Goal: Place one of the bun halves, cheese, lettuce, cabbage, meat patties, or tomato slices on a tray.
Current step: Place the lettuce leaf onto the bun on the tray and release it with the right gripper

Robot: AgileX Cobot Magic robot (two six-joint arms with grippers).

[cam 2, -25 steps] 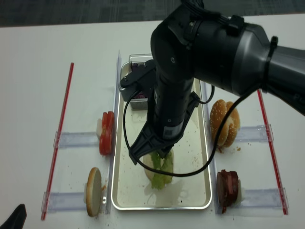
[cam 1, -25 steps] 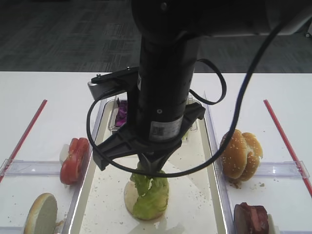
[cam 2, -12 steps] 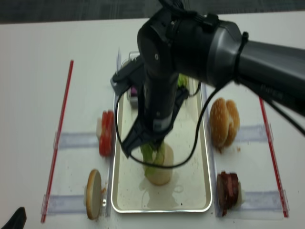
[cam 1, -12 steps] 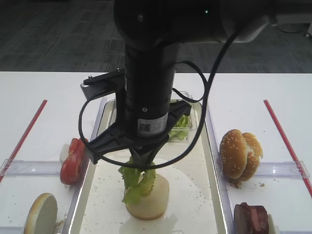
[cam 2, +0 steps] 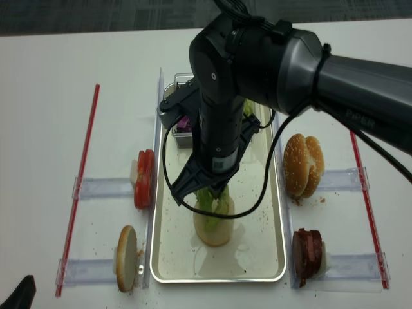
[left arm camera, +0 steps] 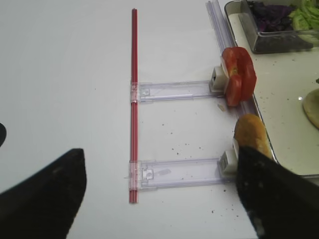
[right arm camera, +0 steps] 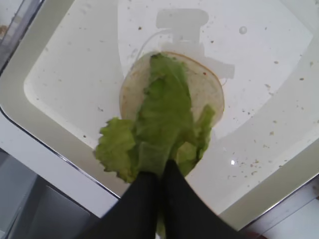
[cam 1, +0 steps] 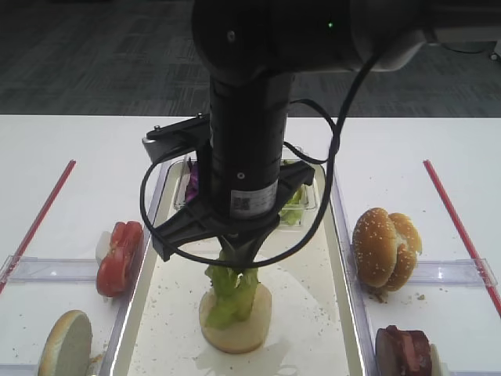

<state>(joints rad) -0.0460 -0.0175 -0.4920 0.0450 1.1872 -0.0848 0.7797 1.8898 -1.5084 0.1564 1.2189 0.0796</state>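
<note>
The right gripper (right arm camera: pixel 160 172) is clenched on the lettuce (right arm camera: pixel 162 124), which hangs onto a pale bun half (right arm camera: pixel 207 89) in the tray (cam 1: pixel 338 258). Best to lower it further, then let go (the leaf droops off one edge). The left gripper (left arm camera: pixel 159 194) hangs spread, well aside.

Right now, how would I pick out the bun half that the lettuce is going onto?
Find the tray in the middle of the table. On its floor, near the front end, lies one pale bun half, flat, under the lettuce hanging from the right gripper. It is the only bun inside the tray; the others stand on edge in holders outside it.
</note>
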